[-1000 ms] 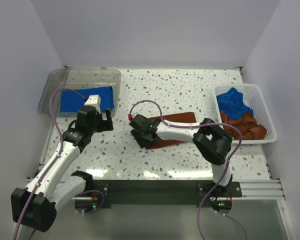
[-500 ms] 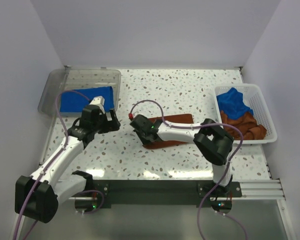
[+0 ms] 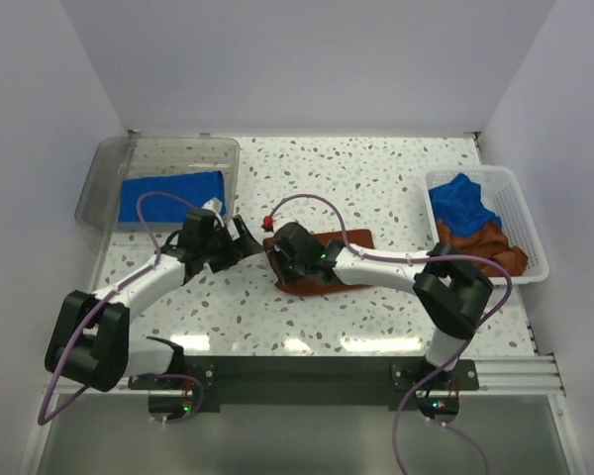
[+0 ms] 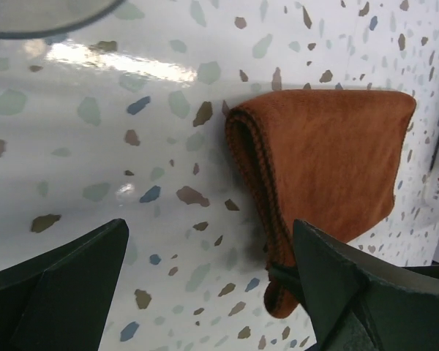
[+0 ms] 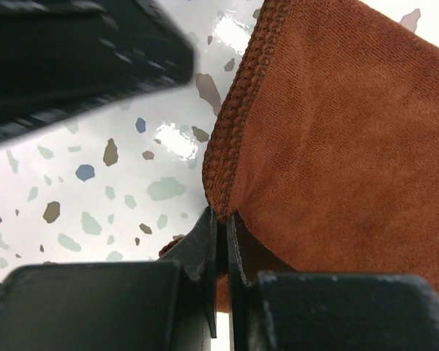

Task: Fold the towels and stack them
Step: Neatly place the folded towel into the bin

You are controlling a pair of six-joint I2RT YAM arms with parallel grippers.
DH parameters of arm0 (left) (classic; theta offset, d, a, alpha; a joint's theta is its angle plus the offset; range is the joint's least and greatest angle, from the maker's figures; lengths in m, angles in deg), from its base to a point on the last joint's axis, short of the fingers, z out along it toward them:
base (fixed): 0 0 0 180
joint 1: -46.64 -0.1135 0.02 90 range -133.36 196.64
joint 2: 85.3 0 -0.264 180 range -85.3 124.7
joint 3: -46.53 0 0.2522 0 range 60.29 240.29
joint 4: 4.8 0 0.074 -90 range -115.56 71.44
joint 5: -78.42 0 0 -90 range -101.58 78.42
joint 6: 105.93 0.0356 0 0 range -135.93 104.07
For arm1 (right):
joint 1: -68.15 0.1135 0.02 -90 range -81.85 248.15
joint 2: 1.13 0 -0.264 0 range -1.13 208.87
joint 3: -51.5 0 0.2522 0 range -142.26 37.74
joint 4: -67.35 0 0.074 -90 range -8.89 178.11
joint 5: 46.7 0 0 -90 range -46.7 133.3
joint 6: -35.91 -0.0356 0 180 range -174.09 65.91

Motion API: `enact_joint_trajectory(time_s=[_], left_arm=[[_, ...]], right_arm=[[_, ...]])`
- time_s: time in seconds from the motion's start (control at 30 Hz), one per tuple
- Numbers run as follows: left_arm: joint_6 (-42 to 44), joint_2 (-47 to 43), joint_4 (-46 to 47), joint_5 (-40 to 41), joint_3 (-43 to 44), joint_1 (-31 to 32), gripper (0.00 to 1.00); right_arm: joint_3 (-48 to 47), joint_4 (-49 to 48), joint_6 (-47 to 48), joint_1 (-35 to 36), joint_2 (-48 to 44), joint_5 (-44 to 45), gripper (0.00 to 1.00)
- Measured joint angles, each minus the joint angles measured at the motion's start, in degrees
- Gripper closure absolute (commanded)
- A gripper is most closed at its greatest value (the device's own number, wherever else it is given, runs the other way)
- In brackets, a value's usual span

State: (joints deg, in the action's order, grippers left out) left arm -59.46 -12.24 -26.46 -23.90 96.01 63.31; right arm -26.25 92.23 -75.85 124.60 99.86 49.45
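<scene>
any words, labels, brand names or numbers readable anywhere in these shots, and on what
None: no readable text in any view.
Nothing is printed on the rust-brown towel, the blue towel in the clear tray, the white basket or the speckled table.

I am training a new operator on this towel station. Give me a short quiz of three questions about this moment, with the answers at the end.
1. True or false: the left gripper is shut on the brown towel that lies on the table.
2. What lies in the clear tray? A) a blue towel B) a brown towel C) a white basket
3. Fill in: the edge of the brown towel on the table is pinched by the ___ gripper.

Key
1. False: its jaws stand wide open beside the towel.
2. A.
3. Right: the right gripper is shut on the towel's hem.
</scene>
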Motion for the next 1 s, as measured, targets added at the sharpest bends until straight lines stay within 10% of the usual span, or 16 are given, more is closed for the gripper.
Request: enact_joint_trajectory(time_s=[0.53,0.73,0.93,1.0], left_arm=[[-11.2,12.2,13.9,0.8,-0.6,9.7,0.13],[-13.7,14.3,18.6,1.3,-1.6,10.9,0.37],[-14.6,15.2,19.3,1.9,-2.8,11.6,0.95],[-13.9,15.2,19.3,2.0,-2.7,11.8,1.00]], right_arm=[[6.2,-9.4,-4.8,-0.7,-0.6,-2.8,1.00],[7.1,-12.2,-6.0,-0.7,-1.0,-3.2,1.00],[7.7,-13.5,-6.7,-0.7,-1.0,-3.4,1.00],[8.1,-13.8,-6.7,-0.7,-1.0,-3.6,1.00]])
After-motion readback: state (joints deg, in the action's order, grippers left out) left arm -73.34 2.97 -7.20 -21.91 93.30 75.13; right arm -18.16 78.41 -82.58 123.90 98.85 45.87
